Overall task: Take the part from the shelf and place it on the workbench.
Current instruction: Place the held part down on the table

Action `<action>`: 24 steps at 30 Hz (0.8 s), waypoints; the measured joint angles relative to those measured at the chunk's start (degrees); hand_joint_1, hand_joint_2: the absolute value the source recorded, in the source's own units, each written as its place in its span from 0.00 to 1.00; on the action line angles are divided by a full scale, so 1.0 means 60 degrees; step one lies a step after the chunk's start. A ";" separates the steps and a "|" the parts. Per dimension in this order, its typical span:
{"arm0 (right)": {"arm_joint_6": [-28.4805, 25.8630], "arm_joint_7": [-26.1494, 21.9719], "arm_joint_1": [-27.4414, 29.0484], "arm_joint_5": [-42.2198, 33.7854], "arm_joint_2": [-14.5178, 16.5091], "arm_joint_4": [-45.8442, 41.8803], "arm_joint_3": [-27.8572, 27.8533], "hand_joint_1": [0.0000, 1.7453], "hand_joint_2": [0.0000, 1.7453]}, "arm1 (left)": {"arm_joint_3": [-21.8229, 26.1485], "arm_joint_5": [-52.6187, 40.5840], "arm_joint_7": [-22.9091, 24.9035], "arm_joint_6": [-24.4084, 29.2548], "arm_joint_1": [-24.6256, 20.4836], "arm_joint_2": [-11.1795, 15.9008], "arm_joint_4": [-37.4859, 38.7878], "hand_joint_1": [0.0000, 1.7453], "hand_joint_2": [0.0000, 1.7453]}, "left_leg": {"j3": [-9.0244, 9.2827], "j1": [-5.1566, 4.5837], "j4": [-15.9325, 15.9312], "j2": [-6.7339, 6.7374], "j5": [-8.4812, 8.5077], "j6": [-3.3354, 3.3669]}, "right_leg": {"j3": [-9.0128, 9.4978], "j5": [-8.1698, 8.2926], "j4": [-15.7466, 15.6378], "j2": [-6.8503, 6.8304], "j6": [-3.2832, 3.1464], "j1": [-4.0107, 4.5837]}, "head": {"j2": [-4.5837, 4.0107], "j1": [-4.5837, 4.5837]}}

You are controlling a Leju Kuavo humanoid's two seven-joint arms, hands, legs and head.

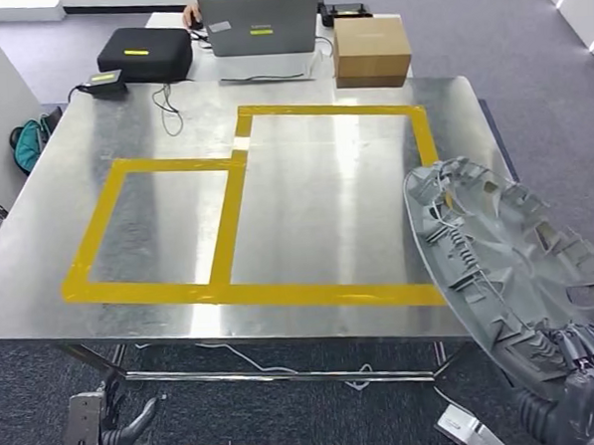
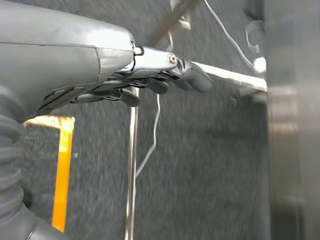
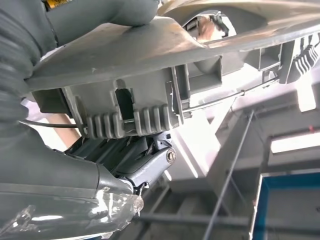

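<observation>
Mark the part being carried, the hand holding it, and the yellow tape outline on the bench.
grey part (image 1: pixel 506 261), head view, on its ribbed inner face.
right hand (image 1: pixel 580 367), head view, on the fingers gripping the part's lower rim.
yellow tape outline (image 1: pixel 230 221), head view, on the strip dividing the two rectangles.

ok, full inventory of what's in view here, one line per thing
workbench: 1, bare metal, centre of head view
tape outlines: 2 adjoining rectangles, yellow, on the workbench top
part: 1, grey wheel-cover-like disc, tilted over the workbench's right front corner, held at its near edge
laptop: 1, grey, far table
case: 1, black, far table, beside the laptop
cardboard box: 1, brown, far table
cable: 1, thin, trailing onto the workbench's far edge
bag: 1, teal, on the floor
person: 1, partly visible behind the laptop
left hand: empty, low before the workbench
right hand: grips the part
</observation>
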 joint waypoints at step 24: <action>0.2930 0.3481 -0.1057 -0.1373 -0.2850 0.1527 0.0326 1.00 1.00 | -0.0143 0.0025 0.0082 -0.0027 -0.0157 0.0251 0.0130 0.00 1.00 | 0.0141 0.0050 -0.0171 -0.0851 -0.0057 -0.0294 | -0.0014 0.0398 -0.0398 0.0725 -0.0206 -0.0034 | 0.0000 0.0022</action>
